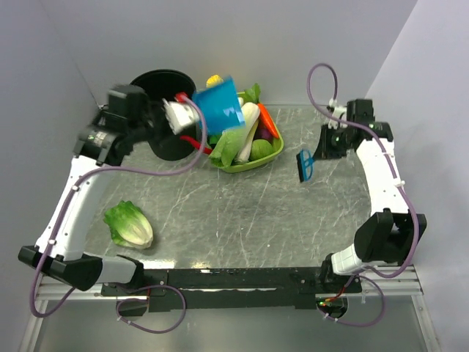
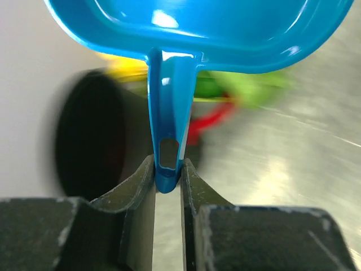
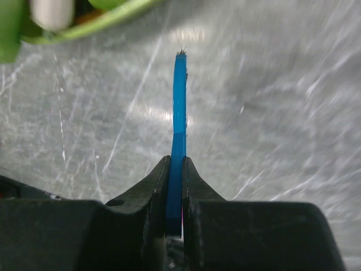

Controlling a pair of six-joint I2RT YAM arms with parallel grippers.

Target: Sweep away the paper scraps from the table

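My left gripper (image 2: 167, 176) is shut on the handle of a blue dustpan (image 2: 197, 34). In the top view the dustpan (image 1: 220, 108) hangs tilted in the air between the black bin (image 1: 163, 110) and the green basket (image 1: 271, 154), with the left gripper (image 1: 179, 114) over the bin's right rim. My right gripper (image 3: 175, 169) is shut on a thin blue brush (image 3: 179, 107), seen edge-on above the table (image 3: 271, 113). From above, the brush (image 1: 305, 166) hangs at the table's (image 1: 256, 213) right side. No paper scraps show in any view.
The green basket holds a carrot (image 1: 267, 121), a white vegetable (image 1: 249, 125) and greens. A red chili pepper (image 1: 196, 143) lies between bin and basket. A lettuce head (image 1: 130, 224) lies at the near left. Grey walls close in the back and sides.
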